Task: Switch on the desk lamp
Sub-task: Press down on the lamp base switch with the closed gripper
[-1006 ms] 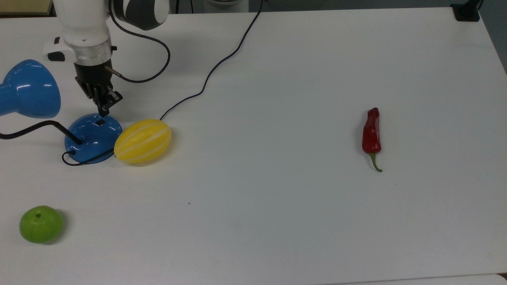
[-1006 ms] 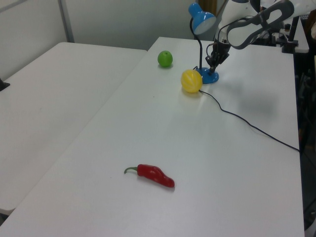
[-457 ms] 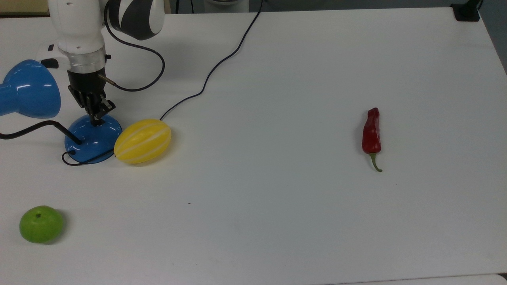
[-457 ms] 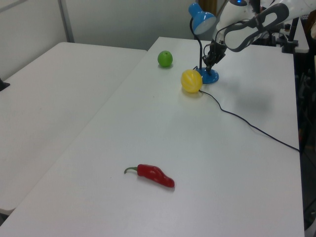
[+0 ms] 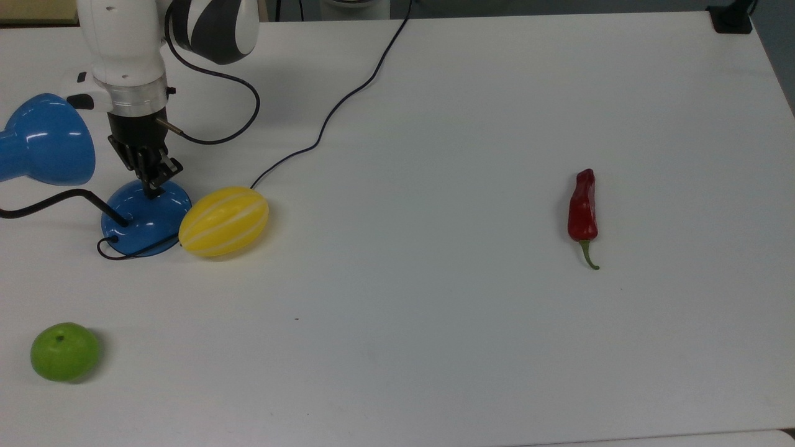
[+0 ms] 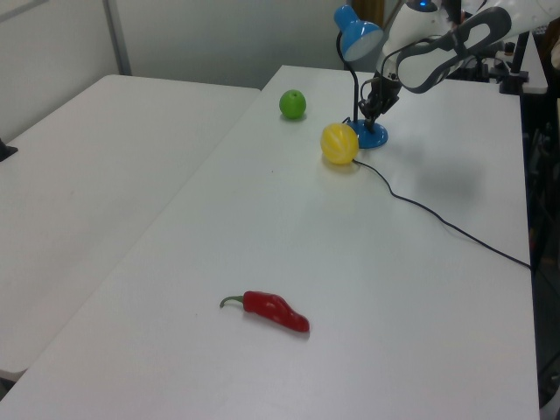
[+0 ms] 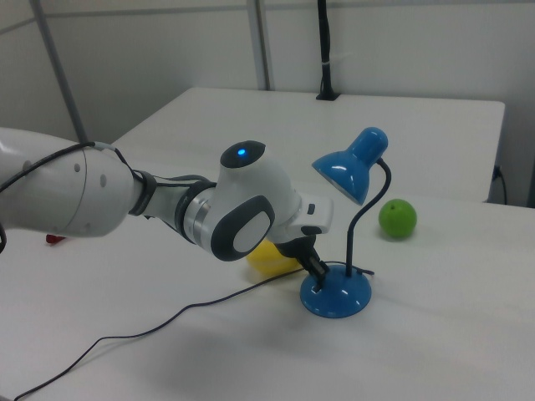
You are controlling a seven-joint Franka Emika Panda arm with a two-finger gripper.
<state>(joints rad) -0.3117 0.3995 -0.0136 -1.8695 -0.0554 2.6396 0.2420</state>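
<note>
White table (image 5: 472, 347), wide and flat, bearing everything else. Second white table (image 6: 79, 166) alongside, at the left view's left. White arm (image 7: 125, 200) reaching across from the right view's left, down over the lamp's base.

Blue lamp (image 5: 146, 214) at the top view's left edge: round dome base on the table, black bent neck rising from it, cone shade (image 5: 43, 139) up and to the top view's left of the base. Seen in the right view as lamp (image 7: 337, 294) with shade tilted down toward the arm; in the left view as lamp (image 6: 371, 135) at the far end of the table. Thin black cord (image 5: 329, 121) running from the base past the melon and off the far edge in the top view.

Yellow striped melon (image 5: 224, 221) touching the base on the top view's right. Green apple (image 5: 64, 351) well apart, near the top view's lower left corner. Red chilli (image 5: 582, 208) far off toward the top view's right, green stem pointing to the near edge.

Gripper (image 5: 151, 186) pointing down, tips pressed together, narrow, nothing between them, touching the top of the dome base. Also seen as gripper (image 7: 318, 272) and gripper (image 6: 369, 114), right over the base.
</note>
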